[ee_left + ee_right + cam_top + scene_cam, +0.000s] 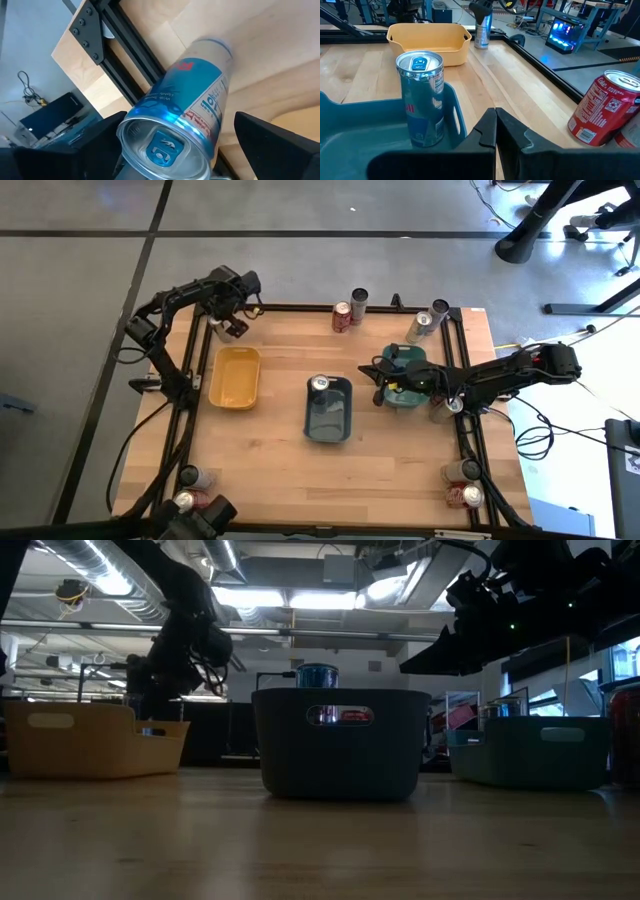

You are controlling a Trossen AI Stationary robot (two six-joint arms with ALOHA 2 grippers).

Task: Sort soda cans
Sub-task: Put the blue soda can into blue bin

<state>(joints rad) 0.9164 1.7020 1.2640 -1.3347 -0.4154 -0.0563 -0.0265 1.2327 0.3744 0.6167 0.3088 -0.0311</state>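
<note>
Blue-and-silver can (185, 115) stands at the far left corner of the worktop (270, 450), just beside the black frame rail (130, 45) and near the yellow tray (235, 376). The left tool (175, 145) straddles it. One finger (100, 145) looks to be against the can's side and the other (270, 140) is clear of it, so the tool is open and not yet clamped.

The likely trouble is that off-centre fit. If the fingers close unevenly they may shove the can sideways before they pinch it, and it could tip or roll against the rail. The thin, slick wall could also slip or dent under a hard squeeze. A low carry might clip the tray's rim.

The right tool (496, 117) hovers over the teal tray (405, 358), fingers pressed together and holding nothing. One can (320, 384) already stands in the grey-blue tray (330, 425). A red can (342, 317) and others wait along the worktop's edges.
</note>
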